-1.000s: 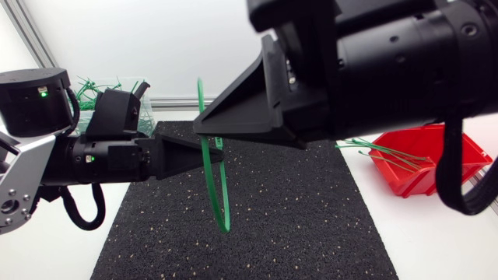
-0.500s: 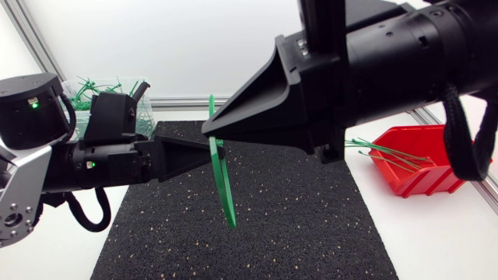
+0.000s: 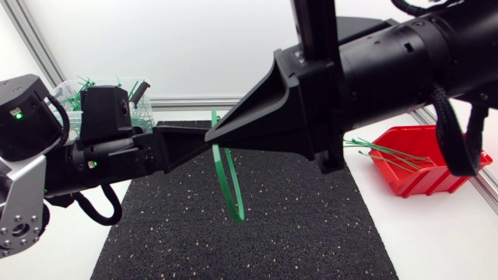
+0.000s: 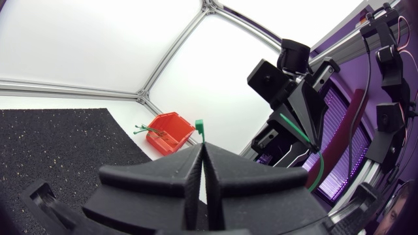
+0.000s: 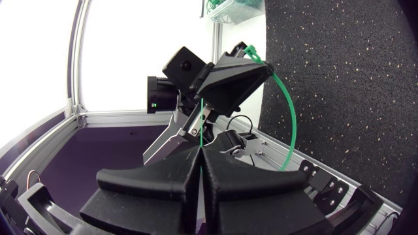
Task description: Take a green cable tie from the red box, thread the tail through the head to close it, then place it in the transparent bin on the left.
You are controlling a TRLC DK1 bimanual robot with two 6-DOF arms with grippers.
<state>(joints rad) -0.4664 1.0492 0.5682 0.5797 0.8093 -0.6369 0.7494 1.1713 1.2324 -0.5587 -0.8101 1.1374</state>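
Left matte black pincer (image 4: 201, 151) and right matte black pincer (image 5: 199, 153) both clamped on thin green plastic cable tie (image 3: 226, 187), which looped above black speckled mat (image 3: 296, 225).

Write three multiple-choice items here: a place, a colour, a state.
1. The red plastic box stands: A. right of the black speckled mat; B. on the mat's middle; C. left of the mat.
2. The looped plastic cable tie is: A. red; B. green; C. white.
3. The matte black left gripper is: A. wide open; B. shut on nothing; C. shut on the tie.
Answers: 1 A: it sits past the mat's right edge. 2 B: green against the mat. 3 C: the tie's head pokes from between closed fingers.
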